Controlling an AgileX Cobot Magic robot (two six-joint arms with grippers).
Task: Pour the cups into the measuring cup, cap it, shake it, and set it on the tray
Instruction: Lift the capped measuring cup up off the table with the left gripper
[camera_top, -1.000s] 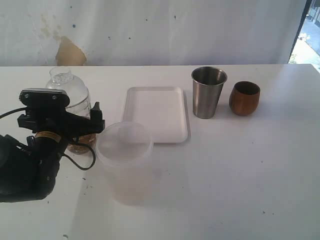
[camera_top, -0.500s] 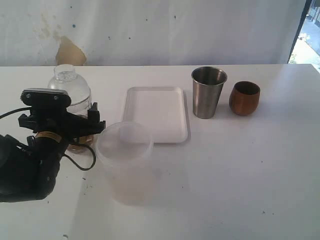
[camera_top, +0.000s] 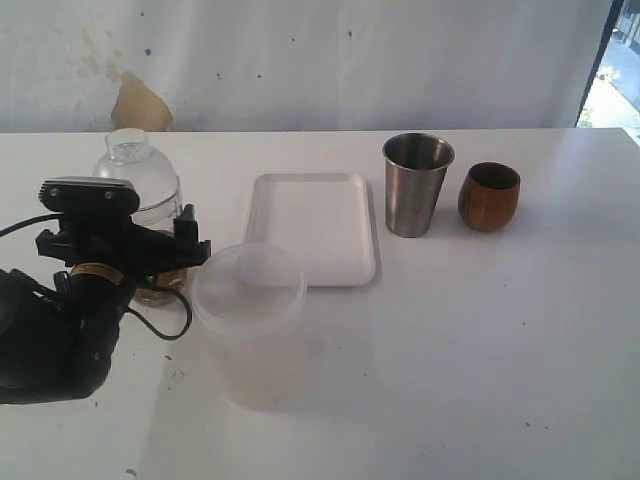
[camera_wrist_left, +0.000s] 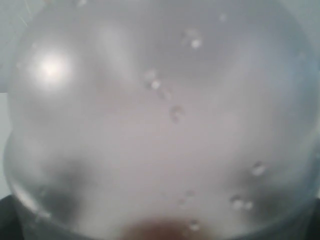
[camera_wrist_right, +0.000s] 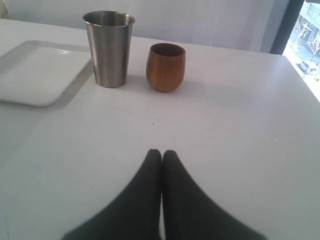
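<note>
Clear plastic measuring cup (camera_top: 158, 208), capped, at left: my left gripper (camera_top: 122, 246) has narrowed around it (firm grip? can't tell); right gripper (camera_wrist_right: 161, 156) pinched shut, empty. Shaking next.

Soft daylight; close cap (camera_wrist_left: 165, 125) blurred, glare spot.

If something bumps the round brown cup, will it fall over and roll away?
Probably not easily: the brown cup is short and squat and stands upright, so a small bump would more likely slide it. If it did tip, its rounded sides would likely let it roll. Its smooth, curved wall might also be slippery to grab.
</note>
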